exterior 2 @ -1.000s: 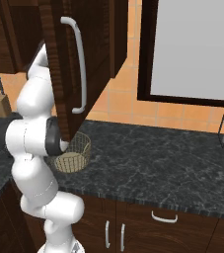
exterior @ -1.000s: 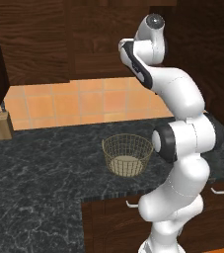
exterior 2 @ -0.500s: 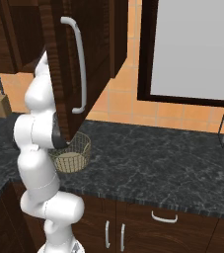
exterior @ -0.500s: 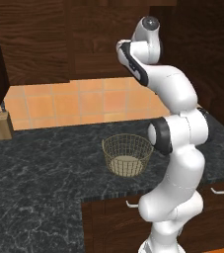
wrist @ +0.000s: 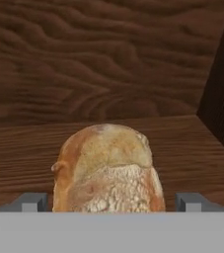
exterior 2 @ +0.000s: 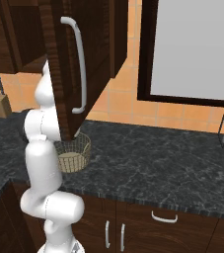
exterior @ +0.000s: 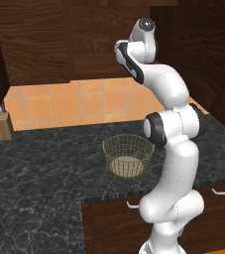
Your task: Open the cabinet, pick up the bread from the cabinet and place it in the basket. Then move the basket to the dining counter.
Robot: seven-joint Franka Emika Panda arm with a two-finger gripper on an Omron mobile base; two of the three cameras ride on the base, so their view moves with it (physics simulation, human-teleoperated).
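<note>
So the arm is reaching up into the dark brown wood-grain wall cabinet (exterior 2: 91, 44), whose door with the long silver bar handle (exterior 2: 79, 64) is hanging swung open over the black marbled counter (exterior 2: 148, 158). In the hand view the small tan-brown bread roll (wrist: 106, 170) is sitting right there on the wooden shelf (wrist: 192, 143), and the two-finger gripper (wrist: 108, 202) is standing wide open with one fingertip (wrist: 32, 201) on each side of the loaf, not squeezing it yet as far as I can tell.

The key thing: the bread is lying dead centre between the fingers and slightly ahead of them, with its long axis running away from the hand toward the back panel of the cabinet. So the jaws are straddling its narrow width, which looks like the right way to grab it. I'm guessing a little more push forward and then a close will do it.

Down below, the round tan-gold wire mesh basket (exterior: 128, 155) is sitting on the black counter just beside the arm, with nothing in it but its pale beige base. A wooden knife block (exterior: 1, 124) is standing well off at the back by the tiles.
</note>
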